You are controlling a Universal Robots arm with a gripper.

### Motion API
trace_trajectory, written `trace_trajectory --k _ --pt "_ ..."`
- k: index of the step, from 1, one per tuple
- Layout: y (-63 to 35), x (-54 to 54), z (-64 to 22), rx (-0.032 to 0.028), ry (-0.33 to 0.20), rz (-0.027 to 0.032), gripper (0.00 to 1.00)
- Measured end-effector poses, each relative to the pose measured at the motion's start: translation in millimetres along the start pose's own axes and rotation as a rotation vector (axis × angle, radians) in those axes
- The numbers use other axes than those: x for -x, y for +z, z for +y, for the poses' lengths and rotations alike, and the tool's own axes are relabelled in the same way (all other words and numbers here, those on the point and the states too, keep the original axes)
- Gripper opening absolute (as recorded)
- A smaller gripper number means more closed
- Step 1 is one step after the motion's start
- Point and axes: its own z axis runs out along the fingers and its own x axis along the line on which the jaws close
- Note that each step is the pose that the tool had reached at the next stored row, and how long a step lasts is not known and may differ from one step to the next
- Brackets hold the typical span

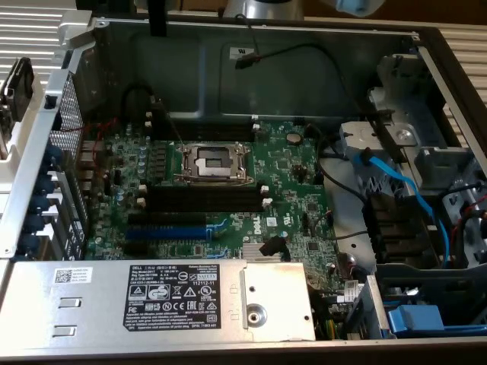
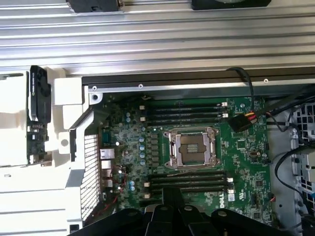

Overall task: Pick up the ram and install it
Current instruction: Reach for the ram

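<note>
Lying nearest in the exterior view, the silver power supply point(image 1: 152, 293) spans the front of the open computer case point(image 1: 190, 68) and carries a black-and-white label. Just beyond it I see the green motherboard point(image 1: 281, 175). On the board, the blue expansion slot point(image 1: 163, 232) comes first. A bank of black memory slots point(image 1: 202, 199) with white end clips follows, then the square processor socket point(image 1: 213, 161). A second bank of slots point(image 1: 205, 129) lies on the socket's far side. On the exterior view's right, a blue cable point(image 1: 396, 186) runs over the drive bay.

In the wrist view, I read the end effector point(image 2: 173, 194) as closed, its dark fingers brought together. It hangs over the motherboard, near the memory slots beside the socket.

The ram point(image 1: 17, 87), a dark stick with a green board, is outside the case on the exterior view's left. It rests on a white holder point(image 2: 15, 128), beside the case's perforated wall and well apart from the end effector. Farthest, the ribbed metal bench point(image 2: 172, 44) extends beyond the case.
</note>
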Motion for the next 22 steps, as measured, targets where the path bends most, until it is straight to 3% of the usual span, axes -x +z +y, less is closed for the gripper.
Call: trace_trajectory --k 6,22 --pt "-0.6 -22.9 -0.7 0.0002 0.0 -0.0041 0.1" --pt "-2.6 -95.2 -5.3 0.0002 0.0 -0.0042 0.1"
